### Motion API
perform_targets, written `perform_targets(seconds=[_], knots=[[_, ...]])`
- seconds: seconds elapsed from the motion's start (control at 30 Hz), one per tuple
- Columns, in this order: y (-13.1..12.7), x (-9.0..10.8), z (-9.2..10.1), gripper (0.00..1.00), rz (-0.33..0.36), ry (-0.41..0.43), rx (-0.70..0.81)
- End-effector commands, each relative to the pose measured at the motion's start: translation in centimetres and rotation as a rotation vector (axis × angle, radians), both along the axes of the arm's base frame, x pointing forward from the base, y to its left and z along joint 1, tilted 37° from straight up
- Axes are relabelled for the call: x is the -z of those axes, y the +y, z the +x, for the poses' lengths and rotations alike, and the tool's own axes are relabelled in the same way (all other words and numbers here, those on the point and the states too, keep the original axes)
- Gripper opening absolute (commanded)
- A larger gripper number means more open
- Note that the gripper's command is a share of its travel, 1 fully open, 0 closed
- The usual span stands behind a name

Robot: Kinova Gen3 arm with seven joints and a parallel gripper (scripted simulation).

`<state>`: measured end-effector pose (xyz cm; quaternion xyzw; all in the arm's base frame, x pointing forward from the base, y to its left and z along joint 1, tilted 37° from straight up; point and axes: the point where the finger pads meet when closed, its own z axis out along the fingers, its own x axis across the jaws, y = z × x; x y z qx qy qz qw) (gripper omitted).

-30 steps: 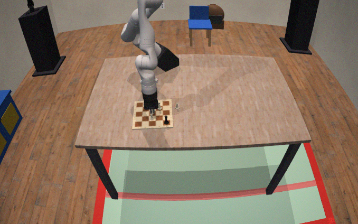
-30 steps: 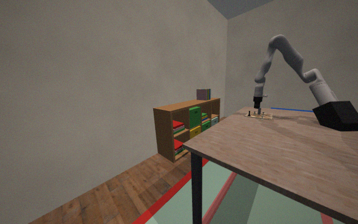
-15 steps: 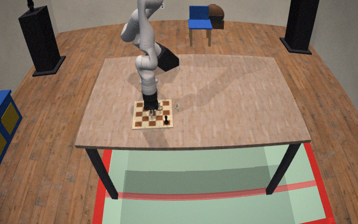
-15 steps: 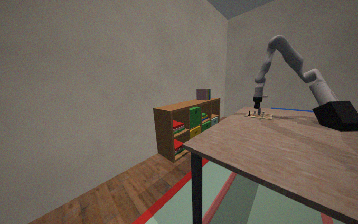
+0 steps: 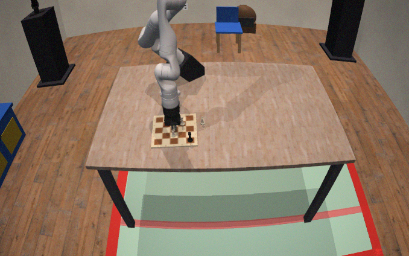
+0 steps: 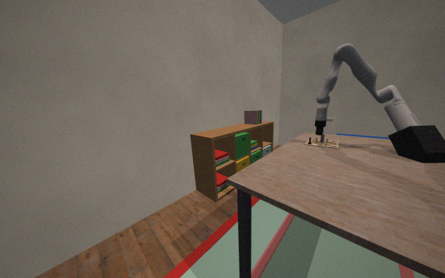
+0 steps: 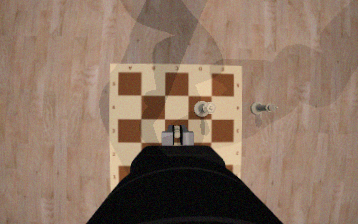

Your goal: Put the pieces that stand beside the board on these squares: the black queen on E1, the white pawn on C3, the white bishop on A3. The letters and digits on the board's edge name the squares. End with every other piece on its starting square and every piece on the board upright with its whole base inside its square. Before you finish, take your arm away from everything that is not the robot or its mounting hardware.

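tool (image 5: 173, 127) (image 6: 322, 139) (image 7: 176, 131) grasping white pawn (image 7: 177, 132) at c3; bishop (image 5: 202, 121) (image 6: 327, 143) (image 7: 263, 108) just beyond board (image 5: 174, 147) (image 6: 335, 147) (image 7: 114, 115) edge.
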<state>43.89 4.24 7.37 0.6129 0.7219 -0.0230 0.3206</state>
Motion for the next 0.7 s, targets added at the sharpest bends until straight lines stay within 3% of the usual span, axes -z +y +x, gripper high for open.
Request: perform_targets(seconds=[0.0, 0.63, 0.67], knots=[[0.05, -0.03, 0.01, 0.0, 0.001, -0.001, -0.001], [0.05, -0.03, 0.01, 0.0, 0.001, -0.001, -0.001], [0.05, -0.03, 0.01, 0.14, 0.001, -0.001, -0.001]])
